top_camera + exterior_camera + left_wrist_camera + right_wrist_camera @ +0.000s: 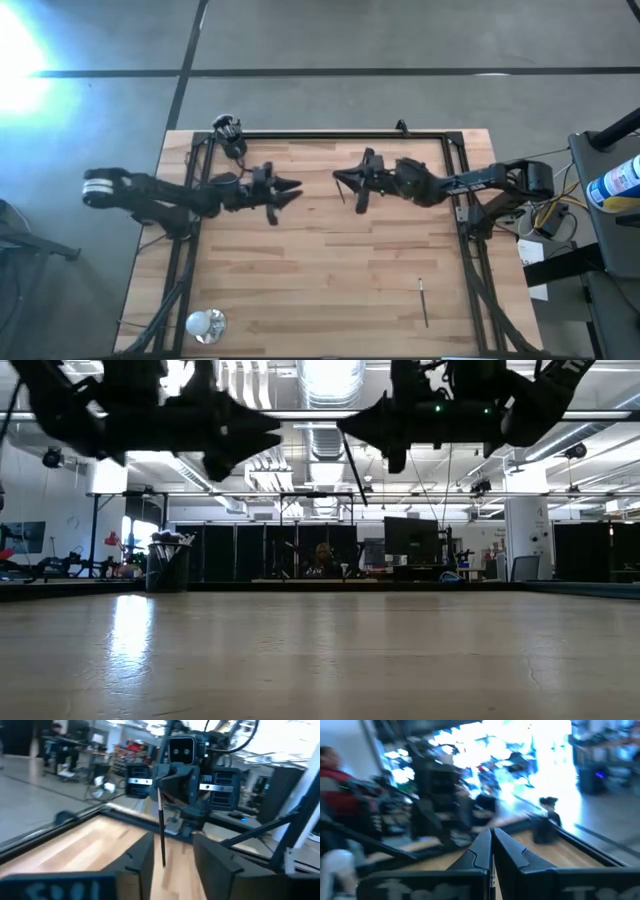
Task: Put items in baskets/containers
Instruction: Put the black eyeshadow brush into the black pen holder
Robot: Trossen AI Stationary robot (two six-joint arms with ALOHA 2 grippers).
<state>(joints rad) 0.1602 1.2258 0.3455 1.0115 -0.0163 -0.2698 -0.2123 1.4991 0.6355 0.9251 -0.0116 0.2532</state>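
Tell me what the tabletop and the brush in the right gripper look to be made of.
Tabletop: pale wood, butcher-block style, judging by its narrow glued strips and visible grain; the low sheen suggests a sealed or oiled finish. Brush, clamped in the right gripper: a thin, dark, smooth handle, probably plastic or coated metal; which one cannot be told, and its bristles are not visible.

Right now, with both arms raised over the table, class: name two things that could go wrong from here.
1. The right gripper pinches a thin brush by one end, high above the table. If the open left gripper takes it badly, it may drop.
2. The black cup looks narrow and stands at a far corner, so a clumsy insertion might tip it.
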